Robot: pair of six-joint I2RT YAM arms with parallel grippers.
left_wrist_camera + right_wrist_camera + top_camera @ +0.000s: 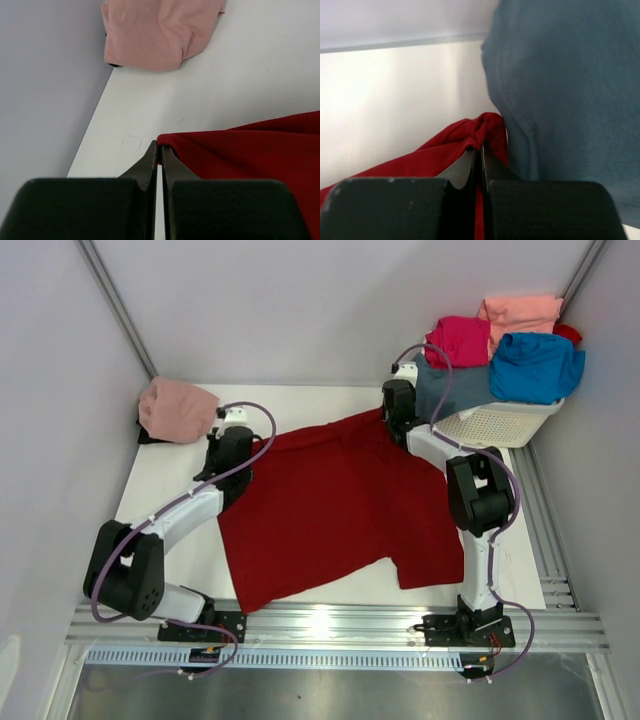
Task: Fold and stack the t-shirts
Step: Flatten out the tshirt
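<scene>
A large dark red t-shirt [335, 505] lies spread across the white table. My left gripper [232, 452] is shut on its left corner [172, 142], seen pinched at the fingertips in the left wrist view. My right gripper [397, 405] is shut on the shirt's far right corner [485, 131], bunched at the jaws and pressed against a slate grey-blue t-shirt [565, 90]. A folded dusty pink t-shirt [177, 410] sits at the table's far left. Magenta [460, 340], salmon [520, 312] and bright blue [537, 367] t-shirts are heaped on the basket.
A white lattice basket [497, 423] stands at the far right, with the grey-blue shirt [450, 390] hanging over its side. Grey walls close in on the left, back and right. A metal rail [330, 625] runs along the near edge.
</scene>
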